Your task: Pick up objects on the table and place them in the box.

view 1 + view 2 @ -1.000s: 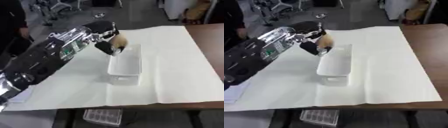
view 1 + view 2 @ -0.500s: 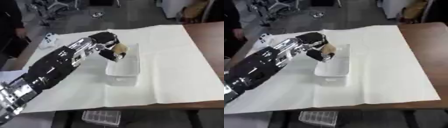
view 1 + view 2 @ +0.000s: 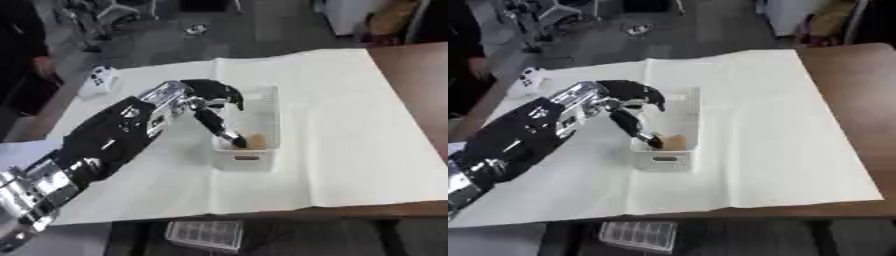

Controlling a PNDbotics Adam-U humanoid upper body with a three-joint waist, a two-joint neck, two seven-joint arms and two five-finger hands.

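Observation:
A white rectangular box (image 3: 268,102) stands on the white sheet in the middle of the table. A small tan, rounded object (image 3: 255,141) lies inside the box at its near end. My left hand (image 3: 216,97) hangs over the box's left wall, fingers spread and relaxed; one finger (image 3: 226,132) reaches down beside the tan object. The hand holds nothing. My right hand shows in neither view.
A white sheet (image 3: 350,120) covers most of the brown table (image 3: 859,85). A small white device (image 3: 101,78) lies at the sheet's far left edge. A clear tray (image 3: 203,234) sits on the floor below the table's front edge.
The tan object has left my left hand and now lies in the box's near end. The hand's fingers have opened. The camera has barely shifted.

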